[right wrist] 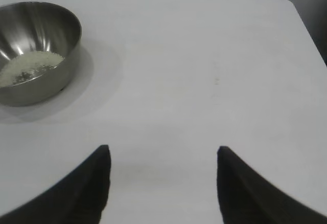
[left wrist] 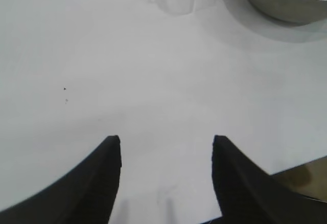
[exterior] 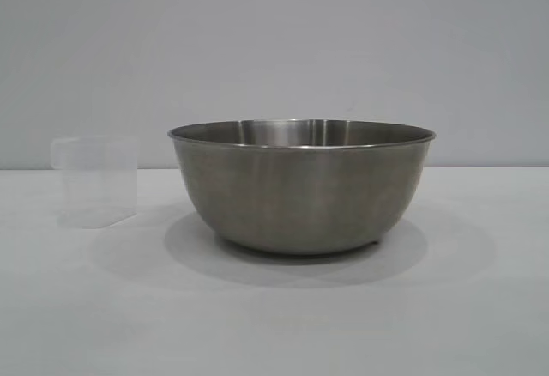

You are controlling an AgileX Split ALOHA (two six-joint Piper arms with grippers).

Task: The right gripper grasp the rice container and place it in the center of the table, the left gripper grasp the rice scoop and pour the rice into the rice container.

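The rice container [exterior: 302,189] stands upright on the desk [exterior: 274,324]; the rice [right wrist: 28,66] inside is hidden in the exterior view. The rice scoop [exterior: 94,180], faint, stands apart from the container. Left pincer [left wrist: 167,144] and right pincer [right wrist: 163,152] are open, empty, away from the container. No markings legible.

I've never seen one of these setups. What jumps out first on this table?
The big steel bowl dominates the middle of the white table, with a pale layer of rice lying in its bottom. Beside it on the left stands a small clear plastic cup, upright and apart from the bowl. Both end effectors, left and right, hang open over bare tabletop, holding nothing.
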